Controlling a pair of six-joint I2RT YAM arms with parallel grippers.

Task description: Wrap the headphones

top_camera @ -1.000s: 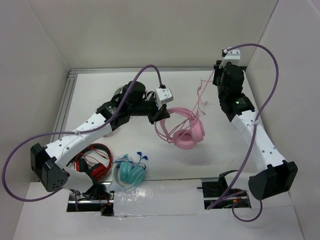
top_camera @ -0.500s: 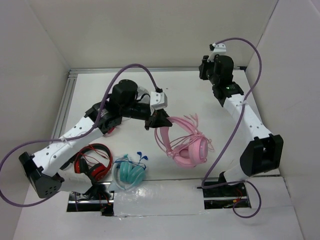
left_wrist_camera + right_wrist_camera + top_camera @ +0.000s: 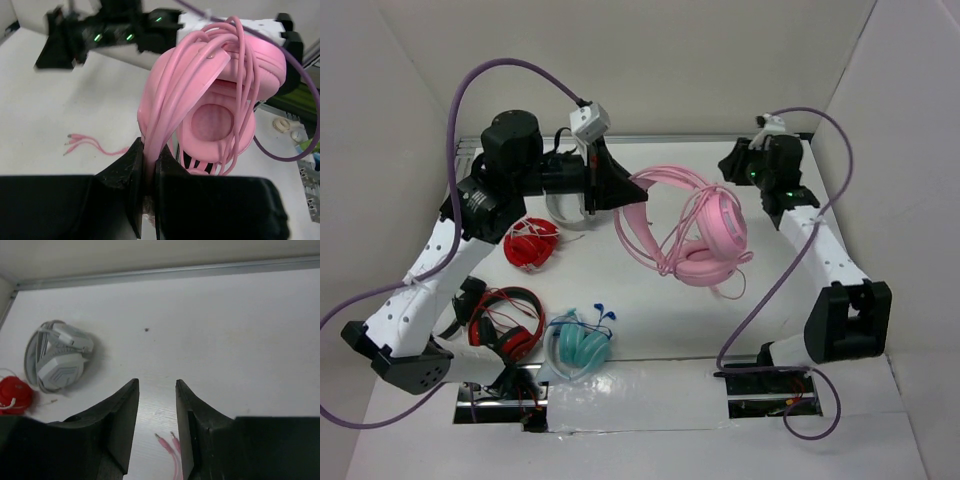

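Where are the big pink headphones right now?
In the top view the headphones hang mid-scene, their headband pinched in the left gripper. The right gripper is close by on their right, open and empty.

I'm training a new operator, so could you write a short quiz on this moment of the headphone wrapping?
1. True or false: the left gripper is shut on the pink headphones.
2. The right gripper is: A) open, holding nothing; B) shut on the cable; C) shut on an earcup.
3. What colour is the small headset just right of the red-and-black headphones?
Key: 1 true; 2 A; 3 teal.
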